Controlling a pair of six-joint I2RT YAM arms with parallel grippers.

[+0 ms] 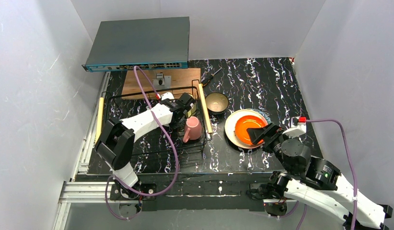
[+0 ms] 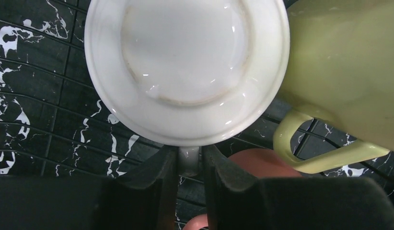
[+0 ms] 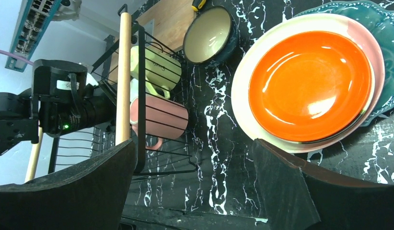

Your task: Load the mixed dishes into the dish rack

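— The dish rack [image 1: 99, 120] is seen on the left of the table [image 1: 262, 81]. What is found nearest the arm bases?

— On the right, the right gripper [image 1: 262, 134] is held over the near edge of the plate stack. Its jaws are spread wide and nothing is held between them.

— How is the stack built?

— The orange plate [image 3: 310, 86] is laid on the cream plate [image 3: 243, 81], and the teal plate [image 3: 377, 14] is set underneath, with only its far right rim exposed. All three are outside the rack, just to its right.

— And inside the rack?

— The pink mug [image 1: 192, 128] is placed in the near right corner. Just beyond it, the left gripper [image 2: 189, 158] is reached in over the wires, and its jaws are pressed nearly together on the handle of the white cup [image 2: 185, 67]. The yellow-green mug [image 2: 348, 72] is set right beside that cup, against the rack's right side.

— What is left farther back?

— The blue-teal bowl [image 1: 217, 102] is found on the table past the plates, outside the rack. Behind the rack a wooden board [image 1: 137, 81] is laid flat, and a network switch [image 1: 137, 43] is set at the far wall.
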